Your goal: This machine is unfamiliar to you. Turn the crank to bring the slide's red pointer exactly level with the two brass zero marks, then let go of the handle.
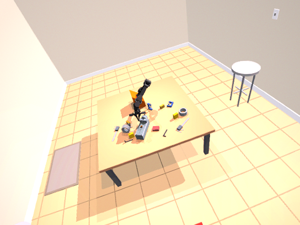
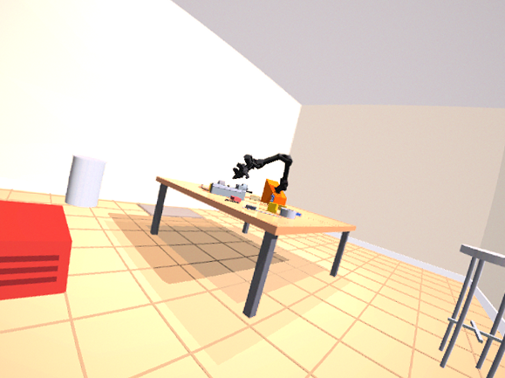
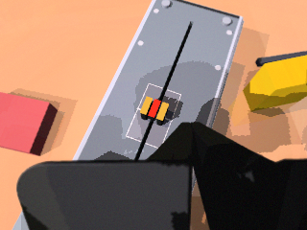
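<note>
Gripper [image 3: 194,126] is fully pinched together with nothing between the fingers, hanging just above the grey machine [image 1: 142,129] on the wooden table [image 1: 191,120]. From the wrist cam you look straight down onto the machine's flat grey top plate [image 3: 201,53], which has a long black slot [image 3: 175,62] running its length. The red pointer [image 3: 153,108] sits in that slot, squeezed right between the two brass zero marks [image 3: 146,105], so it looks level with them, all inside a thin white rectangle outline. Can't make out the crank handle from this angle, the black gripper body blocks the near end.

Around the machine: a red block [image 3: 24,122] off to one side and a yellow block [image 3: 280,88] on the other. In the top view there's also a roll of grey tape [image 1: 183,111], a blue clamp [image 1: 170,104] and a few more yellow blocks scattered about. The arm [image 2: 269,159] rises from an orange base [image 2: 271,192] at the back of the table.
</note>
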`<action>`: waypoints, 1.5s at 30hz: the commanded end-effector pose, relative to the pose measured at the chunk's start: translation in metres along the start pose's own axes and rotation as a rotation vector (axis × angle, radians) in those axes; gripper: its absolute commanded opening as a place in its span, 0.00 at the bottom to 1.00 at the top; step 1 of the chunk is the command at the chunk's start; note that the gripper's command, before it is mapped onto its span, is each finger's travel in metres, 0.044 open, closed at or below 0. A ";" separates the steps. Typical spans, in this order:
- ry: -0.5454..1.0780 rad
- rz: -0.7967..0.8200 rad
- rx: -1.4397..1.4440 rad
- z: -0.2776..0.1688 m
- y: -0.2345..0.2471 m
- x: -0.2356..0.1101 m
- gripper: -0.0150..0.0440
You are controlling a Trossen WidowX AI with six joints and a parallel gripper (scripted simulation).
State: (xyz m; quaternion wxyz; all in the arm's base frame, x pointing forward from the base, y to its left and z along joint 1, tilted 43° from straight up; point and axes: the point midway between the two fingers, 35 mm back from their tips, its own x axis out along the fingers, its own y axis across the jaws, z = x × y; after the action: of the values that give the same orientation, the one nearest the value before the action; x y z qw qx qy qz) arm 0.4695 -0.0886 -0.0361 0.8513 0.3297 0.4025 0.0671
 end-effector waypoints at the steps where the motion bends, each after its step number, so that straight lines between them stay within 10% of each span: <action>1: 0.000 0.000 0.000 0.000 0.000 0.000 0.30; 18: 0.000 0.000 0.000 0.000 0.000 0.000 1.00; 35: 0.000 0.000 0.000 0.000 0.000 0.000 0.25; 45: 0.000 0.001 0.000 0.000 0.000 0.000 0.25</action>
State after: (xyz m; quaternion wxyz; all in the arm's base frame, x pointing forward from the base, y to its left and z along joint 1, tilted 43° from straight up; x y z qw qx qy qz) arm 0.4695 -0.0885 -0.0360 0.8512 0.3299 0.4025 0.0674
